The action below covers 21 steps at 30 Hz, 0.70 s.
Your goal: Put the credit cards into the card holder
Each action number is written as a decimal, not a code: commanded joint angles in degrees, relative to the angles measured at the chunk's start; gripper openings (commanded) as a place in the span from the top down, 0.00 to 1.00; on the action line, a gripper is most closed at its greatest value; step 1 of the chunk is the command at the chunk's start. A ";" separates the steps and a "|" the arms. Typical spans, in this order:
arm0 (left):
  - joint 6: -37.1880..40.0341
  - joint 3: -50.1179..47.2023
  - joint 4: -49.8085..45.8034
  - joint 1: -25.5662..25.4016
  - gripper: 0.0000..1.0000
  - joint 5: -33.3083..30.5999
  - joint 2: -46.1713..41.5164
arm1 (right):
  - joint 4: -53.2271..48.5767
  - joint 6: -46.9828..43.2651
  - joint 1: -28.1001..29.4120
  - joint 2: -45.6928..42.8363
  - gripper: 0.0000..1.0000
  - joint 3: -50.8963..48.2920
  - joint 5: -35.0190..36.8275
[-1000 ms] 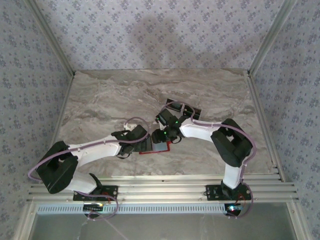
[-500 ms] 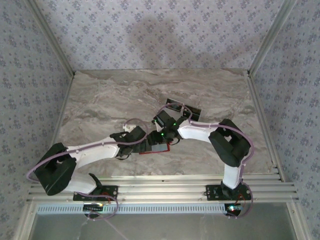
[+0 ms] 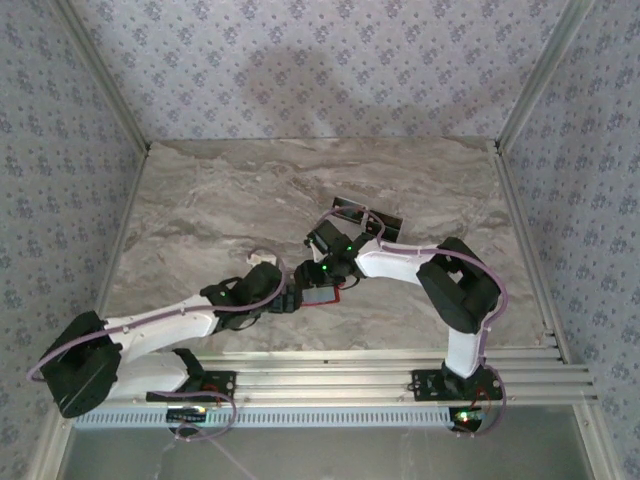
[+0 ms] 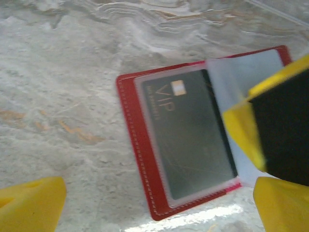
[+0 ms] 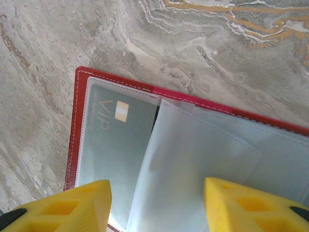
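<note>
Here the card holder (image 3: pixel 330 297) lies open on the counter (image 3: pixel 200 200), near the front middle, between the two grippers. The left gripper (image 4: pixel 155 205) hangs just above it with its jaws spread wide, one yellow finger to either side of the holder's near edge, gripping nothing. A dark card (image 4: pixel 193 140) marked VIP sits in the clear pocket on the half toward the left arm. The right gripper (image 5: pixel 157 203) hovers over the other half, jaws about half apart, with a loose clear sleeve (image 5: pixel 193 159) lying between them. In the left wrist view one of its fingers covers part of the holder. Two more cards (image 3: pixel 350 212) lie farther back on the counter, beside the right arm (image 3: pixel 410 262).
</note>
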 commanded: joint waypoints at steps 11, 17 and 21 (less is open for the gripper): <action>3.97 -0.85 9.42 -3.69 0.00 3.91 2.40 | 0.18 1.91 0.09 0.68 0.45 0.06 -2.01; 3.12 0.36 9.99 -4.56 0.00 0.47 6.24 | 0.52 2.33 -0.06 0.76 0.45 -0.23 -2.36; 1.83 0.83 10.19 -5.69 0.00 -3.30 8.27 | 0.52 2.30 -0.02 0.48 0.45 -0.40 -2.38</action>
